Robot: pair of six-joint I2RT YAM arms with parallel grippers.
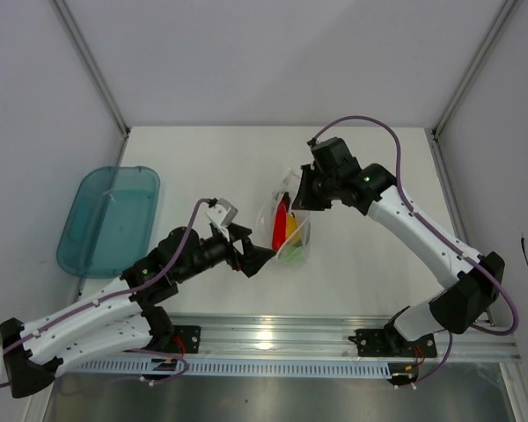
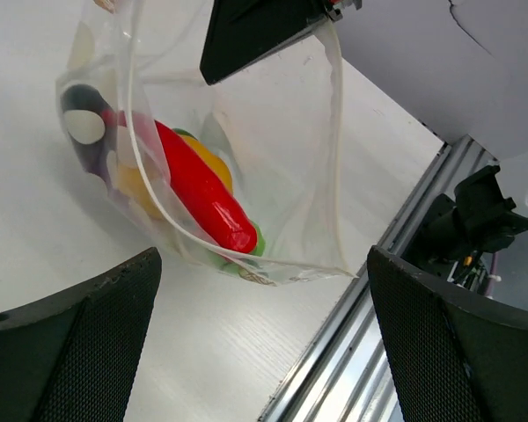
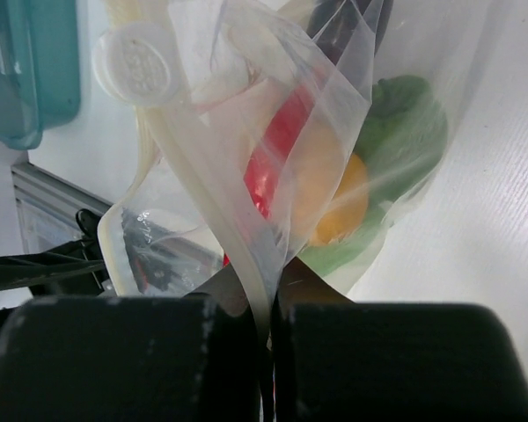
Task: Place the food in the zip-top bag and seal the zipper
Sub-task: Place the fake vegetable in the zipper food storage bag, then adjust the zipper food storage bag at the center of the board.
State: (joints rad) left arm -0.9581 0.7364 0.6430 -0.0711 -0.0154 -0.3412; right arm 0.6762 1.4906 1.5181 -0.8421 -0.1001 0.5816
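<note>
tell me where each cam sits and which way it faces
Top external: above, behind the bases, looking down at the table; both arms show.
Left wrist: on the open left gripper, facing the zip-top bag; both fingers show.
Right wrist: on the right gripper, shut on the bag's edge; fingers show.
All three share the red chili.

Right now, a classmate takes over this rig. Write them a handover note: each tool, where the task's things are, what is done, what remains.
Left tool: open, empty, beside the bag.
Right tool: shut on the mouth edge of the clear dotted plastic zip-top bag.
Food: red toy chili, yellow toy pepper and green toy vegetable lie inside the bag.
Done: the food in view is bagged.
To do: the thin clear zipper strip gapes open; press it shut.
</note>
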